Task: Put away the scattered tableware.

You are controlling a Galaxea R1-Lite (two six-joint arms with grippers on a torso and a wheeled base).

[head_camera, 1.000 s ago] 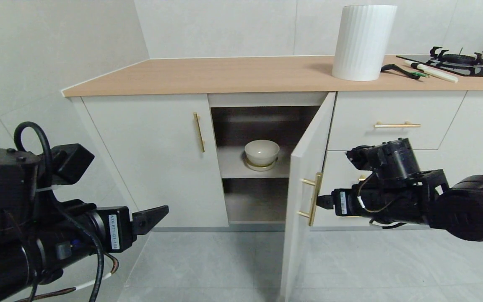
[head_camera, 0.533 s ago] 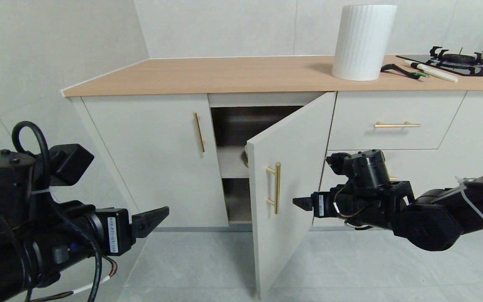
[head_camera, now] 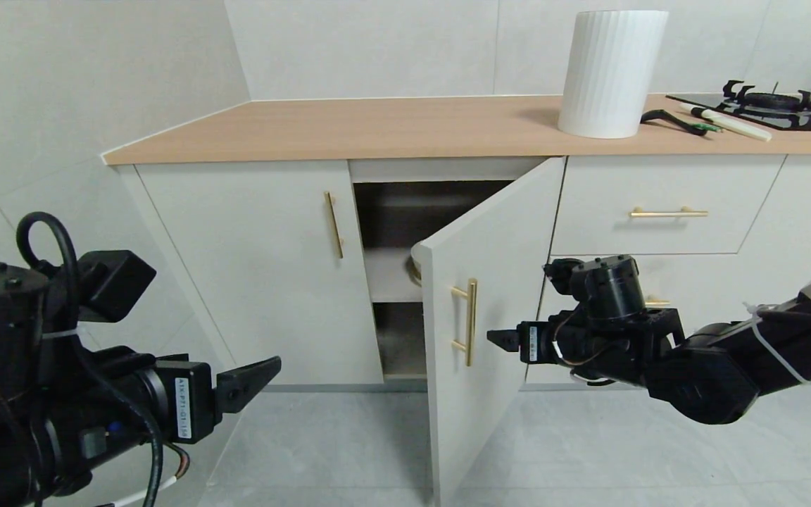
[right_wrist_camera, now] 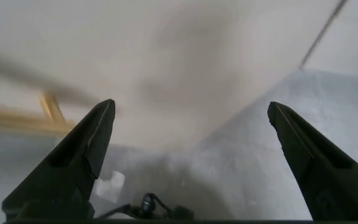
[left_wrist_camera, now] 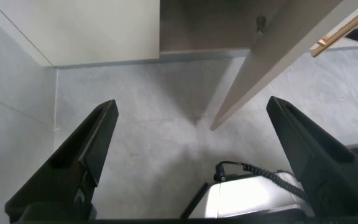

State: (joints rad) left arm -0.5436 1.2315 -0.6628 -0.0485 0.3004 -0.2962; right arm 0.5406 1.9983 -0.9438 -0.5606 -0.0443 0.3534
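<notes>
The cupboard door (head_camera: 490,296) has swung from wide open to about half shut, my right pincer (head_camera: 500,339) has followed it in, and the bowl (head_camera: 412,270) on the shelf (head_camera: 388,274) is now hidden but for a sliver at the door's free edge. So the tableware looks stowed, and I judge that closing up is the step in hand. The right pincer's fingers stand apart, right at the door face just beside the gold handle (head_camera: 471,320); I cannot tell whether they touch. I would press on the flat panel rather than the handle, keep a fingertip from hooking behind the bar, follow the arc round the right-hand hinge, and slow before it meets the frame. The left pincer (head_camera: 250,377), also spread and holding nothing, hangs low, well clear of the swing.
</notes>
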